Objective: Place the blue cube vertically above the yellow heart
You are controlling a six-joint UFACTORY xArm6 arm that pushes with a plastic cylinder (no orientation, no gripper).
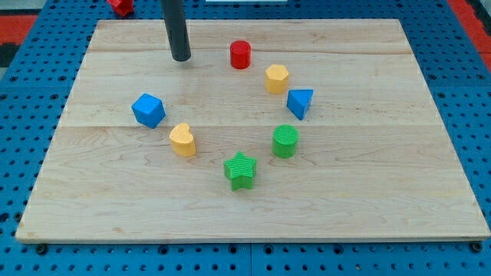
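On the table [368, 199] we see a red cylinder [240, 54], a yellow hexagon [277, 78] just beside a blue triangle [300, 103], a green cylinder [285, 141], and a green star [240, 170].

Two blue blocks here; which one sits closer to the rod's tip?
The blue cube, at the view's left beside the yellow heart. My tip stands above and right of it; the blue triangular block lies farther right.

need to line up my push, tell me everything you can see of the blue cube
The blue cube is a small, solid-looking block, plain blue with a matte, plastic-like finish. It sits flat on the wooden board, at the view's left, turned so a corner faces the view's bottom. Nothing touches it: the yellow heart lies close at its lower right, and my tip stands apart, toward the view's top.
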